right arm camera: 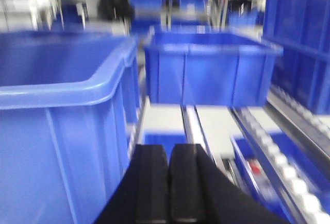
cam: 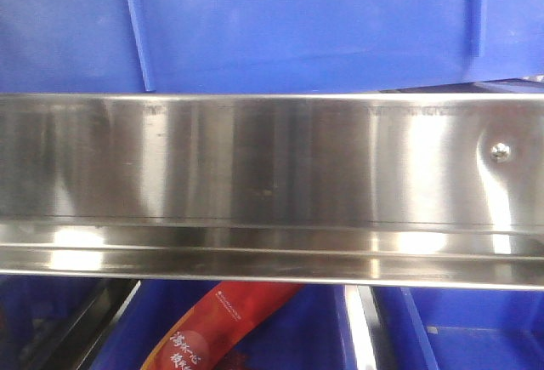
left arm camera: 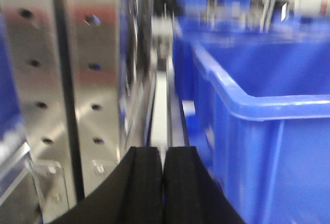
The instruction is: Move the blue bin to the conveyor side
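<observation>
A stainless-steel rail [cam: 272,174] crosses the rack front, directly below the blue bin [cam: 297,21]. The left gripper [left arm camera: 164,183], pressed closed and empty, lies left of the blue bin. The right gripper [right arm camera: 169,183], likewise closed and empty, lies right of it. Neither appears nearer.

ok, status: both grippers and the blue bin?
Left gripper shut, empty, blue bin on its right. Right gripper shut, empty, bin on its left. Bin not gripped. Second blue crate ahead; steel rail fills front view.
</observation>
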Tool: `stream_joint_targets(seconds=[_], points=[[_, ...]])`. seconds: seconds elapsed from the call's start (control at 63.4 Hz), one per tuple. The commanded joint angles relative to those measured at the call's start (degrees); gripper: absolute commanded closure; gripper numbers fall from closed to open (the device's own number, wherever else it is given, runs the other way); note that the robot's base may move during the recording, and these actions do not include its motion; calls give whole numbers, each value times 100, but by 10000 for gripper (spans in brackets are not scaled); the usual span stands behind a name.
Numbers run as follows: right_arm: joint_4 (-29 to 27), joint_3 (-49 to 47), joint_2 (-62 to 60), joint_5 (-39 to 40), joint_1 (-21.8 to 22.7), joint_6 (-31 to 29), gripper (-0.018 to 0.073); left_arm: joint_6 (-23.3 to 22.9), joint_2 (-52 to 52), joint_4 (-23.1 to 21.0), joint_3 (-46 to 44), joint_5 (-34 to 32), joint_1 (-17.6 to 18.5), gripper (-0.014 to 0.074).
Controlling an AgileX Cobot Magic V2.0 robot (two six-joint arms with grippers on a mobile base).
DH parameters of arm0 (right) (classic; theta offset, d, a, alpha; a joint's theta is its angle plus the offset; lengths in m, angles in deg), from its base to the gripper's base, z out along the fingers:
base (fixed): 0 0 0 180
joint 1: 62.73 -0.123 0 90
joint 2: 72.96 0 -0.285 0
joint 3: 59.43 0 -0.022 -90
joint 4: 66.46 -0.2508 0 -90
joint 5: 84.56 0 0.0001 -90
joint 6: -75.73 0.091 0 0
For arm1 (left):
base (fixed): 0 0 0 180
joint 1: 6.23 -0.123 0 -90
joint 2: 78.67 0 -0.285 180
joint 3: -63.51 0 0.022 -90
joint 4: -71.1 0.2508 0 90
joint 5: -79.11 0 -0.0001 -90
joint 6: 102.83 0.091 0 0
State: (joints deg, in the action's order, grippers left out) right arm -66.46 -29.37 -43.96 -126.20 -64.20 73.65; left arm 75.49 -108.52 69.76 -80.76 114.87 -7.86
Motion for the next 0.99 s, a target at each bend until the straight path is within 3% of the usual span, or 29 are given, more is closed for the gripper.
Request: stream_joint_targets(seconds=[0.0,0.095,0.189,0.331,0.442,0.505,0.71,0.884,0.978], points=[[0,-533,497,-576,13,-211,649,5,-630,-132,-605,662,22,592],[0,-907,1015,-960,13,-211,649,5,-1165,-132,-1051,856,22,592],[0,-1021,1302,-918,13,-211,649,5,-1527,-177,-1168,451,22,592],[-31,-1078,1455,-922,13,-211,649,45,-1875,-763,-1215,-83,22,592],[-31,-1489,1805,-1445,13,-211,641,934,-2285,-1451,-1673,413,105,592],[-31,-1789,2019,-1578,13,-211,640,1224,-2592,-1756,-2008,633,222,592],[-31,-2682,2934,-1626,13,-112,641,1244,-3661,-1734,-2975,688,558,595],[-39,-3538,3970,-1831,13,-35,641,1165,-4544,-1690,-3660,698,568,613],[-54,-4235,4611,-2171,-54,86,641,611,-5025,-1240,-4040,771,568,613]])
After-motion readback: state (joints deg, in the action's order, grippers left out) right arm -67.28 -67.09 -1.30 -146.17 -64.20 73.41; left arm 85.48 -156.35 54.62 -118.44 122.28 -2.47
